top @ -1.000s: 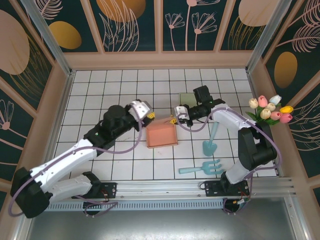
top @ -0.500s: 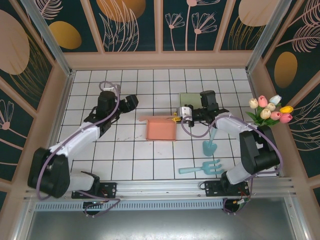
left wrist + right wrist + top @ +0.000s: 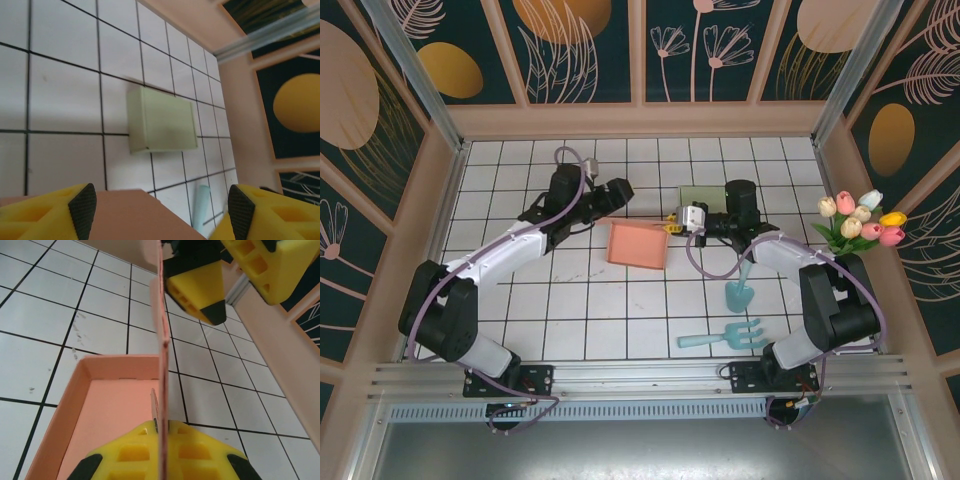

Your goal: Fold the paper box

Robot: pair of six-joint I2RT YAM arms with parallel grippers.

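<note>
Nearest to you, on the right of the tiled table point(image 3: 570, 330), lie a blue rake point(image 3: 722, 336) and, just beyond it, a blue trowel point(image 3: 740, 288); both are apart from the work and you do not need them. In the middle of the table lies the paper box point(image 3: 638, 245), a pink shallow tray with its open side up. The right gripper point(image 3: 670, 226) is closed on the right end of the long flap point(image 3: 162, 355) at the far edge of the box and holds it upright, seen edge-on in the right wrist view. The left gripper point(image 3: 620, 192) hovers just beyond the far left corner of the box, with its jaws apart and nothing between them. Farther still, a flat pale green box point(image 3: 703, 196) rests on the tiles, and it is not touched. I judge the step in hand to be the folding of this far flap, with the walls already raised. For the next move, you would probably bring the left gripper down to steady the box, or press the flap inward, while the right one guides it over the wall without tearing the paper.
</note>
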